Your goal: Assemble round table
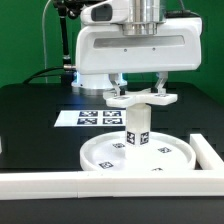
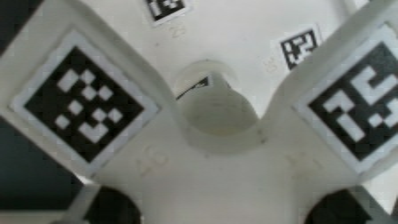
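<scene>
The large rimmed round disc [image 1: 110, 158] lies flat on the black table. The short cylinder post [image 1: 137, 130] stands upright at its centre. My gripper [image 1: 140, 92] is shut on the flat cross-shaped piece [image 1: 140, 99] and holds it level on or just above the post's top; I cannot tell whether they touch. In the wrist view the cross-shaped piece [image 2: 214, 160] fills the picture, with a tagged arm on each side and the post below showing between them. My gripper [image 2: 222, 208] grips the piece across its middle, and its dark fingertips [image 2: 116, 205] show at the corners.
The marker board [image 1: 92, 117] lies flat behind the disc. A long white border bar [image 1: 60, 182] runs along the front, and another [image 1: 208, 150] along the exterior view's right. Cables hang at the back on the exterior view's left.
</scene>
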`<action>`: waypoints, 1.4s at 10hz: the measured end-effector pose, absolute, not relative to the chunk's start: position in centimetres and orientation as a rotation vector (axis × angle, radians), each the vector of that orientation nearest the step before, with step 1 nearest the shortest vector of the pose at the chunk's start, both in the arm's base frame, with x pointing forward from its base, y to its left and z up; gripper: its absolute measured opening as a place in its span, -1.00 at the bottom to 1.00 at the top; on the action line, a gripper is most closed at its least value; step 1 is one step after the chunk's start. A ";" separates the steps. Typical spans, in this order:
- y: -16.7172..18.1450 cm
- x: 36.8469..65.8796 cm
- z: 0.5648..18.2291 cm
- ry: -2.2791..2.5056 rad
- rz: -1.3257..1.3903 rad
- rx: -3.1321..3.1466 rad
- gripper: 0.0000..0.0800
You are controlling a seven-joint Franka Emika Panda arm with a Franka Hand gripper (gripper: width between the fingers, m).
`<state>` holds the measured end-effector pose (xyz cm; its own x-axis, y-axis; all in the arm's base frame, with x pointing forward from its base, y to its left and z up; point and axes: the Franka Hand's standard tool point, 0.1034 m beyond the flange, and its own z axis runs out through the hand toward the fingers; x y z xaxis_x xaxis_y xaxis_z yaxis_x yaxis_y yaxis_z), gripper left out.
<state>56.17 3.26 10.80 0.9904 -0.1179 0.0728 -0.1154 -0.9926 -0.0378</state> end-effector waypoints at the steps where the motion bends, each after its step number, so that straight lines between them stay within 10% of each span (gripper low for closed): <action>1: 3.4 56.2 10.8 0.414 -0.116 -3.059 0.12; 14: 3.8 56.2 10.8 1.912 -0.054 -2.300 0.12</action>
<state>56.17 3.77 10.77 0.1870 -0.9800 -0.0686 -0.9746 -0.1763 -0.1383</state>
